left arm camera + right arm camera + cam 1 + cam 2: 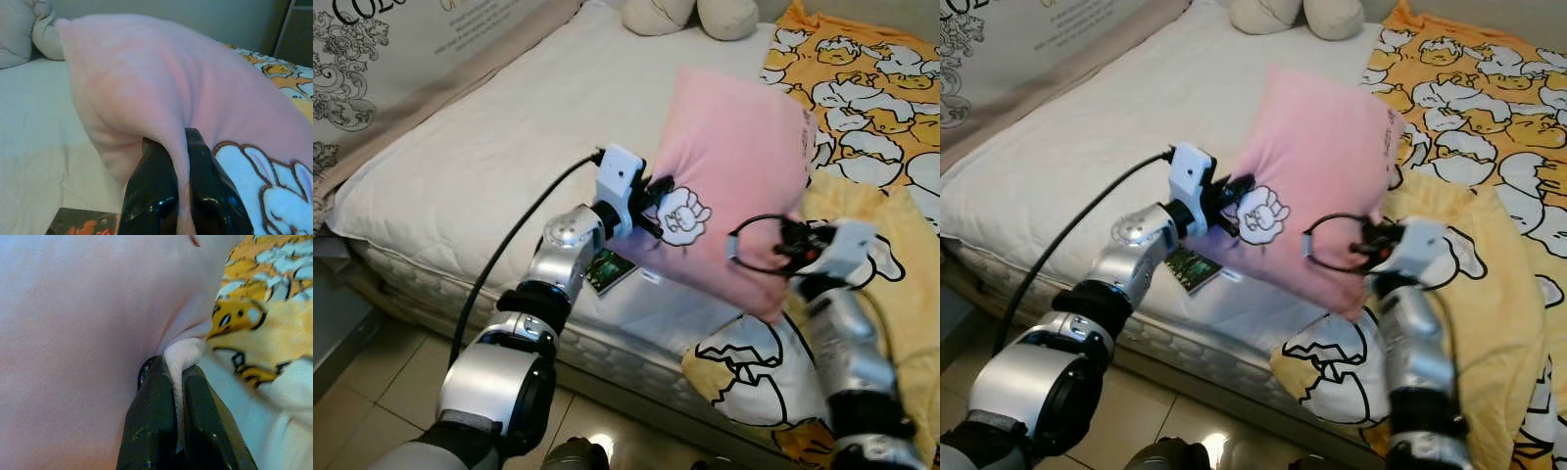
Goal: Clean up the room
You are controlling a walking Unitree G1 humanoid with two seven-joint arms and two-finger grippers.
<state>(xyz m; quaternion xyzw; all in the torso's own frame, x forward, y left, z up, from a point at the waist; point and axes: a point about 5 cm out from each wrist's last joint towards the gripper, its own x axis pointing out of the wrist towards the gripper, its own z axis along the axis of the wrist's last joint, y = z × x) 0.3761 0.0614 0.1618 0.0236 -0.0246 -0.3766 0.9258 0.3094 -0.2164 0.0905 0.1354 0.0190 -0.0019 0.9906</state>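
Here, the soft pink fleece pillow with a rabbit patch [729, 166] hangs above the white mattress [480, 166], tilted. The left gripper [182, 161] and right gripper [177, 377] each pinch a side edge, at equal distance.

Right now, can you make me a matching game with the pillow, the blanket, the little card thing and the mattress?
Things:
1. pink pillow
2. yellow duck blanket
3. small dark card
4. white mattress

States:
A. lies flat near the bed's edge, under the pillow
B. bare, with no sheet of pictures
C. pinched by the left gripper and the right gripper, lifted up
D. spread over the bed's right side

Pairs: 1-C, 2-D, 3-A, 4-B
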